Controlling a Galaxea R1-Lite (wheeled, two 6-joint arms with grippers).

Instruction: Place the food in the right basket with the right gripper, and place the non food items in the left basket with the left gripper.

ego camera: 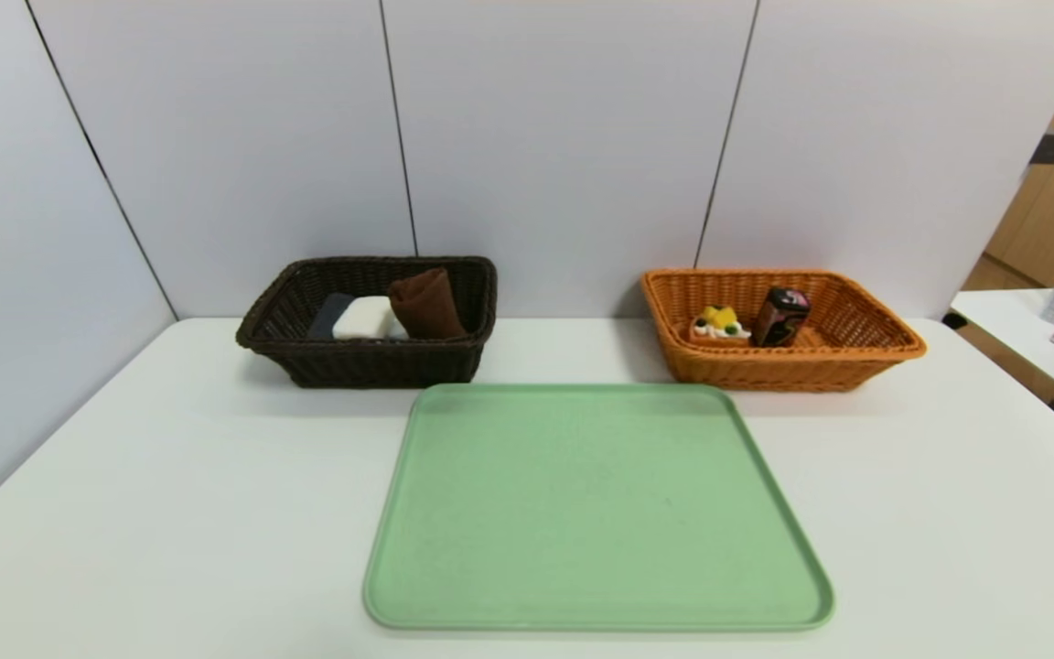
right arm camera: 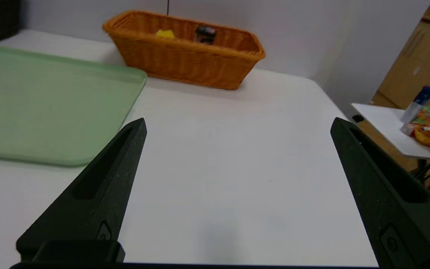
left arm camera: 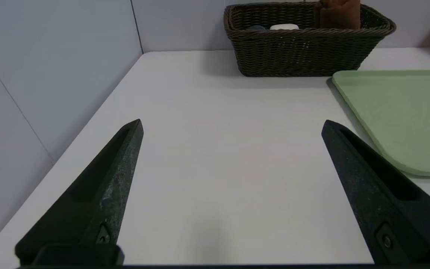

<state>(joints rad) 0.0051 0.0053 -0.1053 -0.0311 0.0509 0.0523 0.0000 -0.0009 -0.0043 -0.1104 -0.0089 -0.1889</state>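
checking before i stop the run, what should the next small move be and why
Probably none beyond bringing both arms to rest. The green tray is bare; the brown towel and white bar sit in the dark basket, the toy waffle and small dark box in the orange basket. The left gripper and right gripper hang open, holding nothing.

Dark brown woven wicker basket [ego camera: 367,357], bright orange wicker basket [ego camera: 788,366]. Pale green tray [ego camera: 596,503] on plain white worktop [ego camera: 170,513]. Brown rolled towel [ego camera: 426,302], white soap bar [ego camera: 364,318], dark box [ego camera: 781,316] with pink print, orange waffle [ego camera: 718,326] topped yellow.
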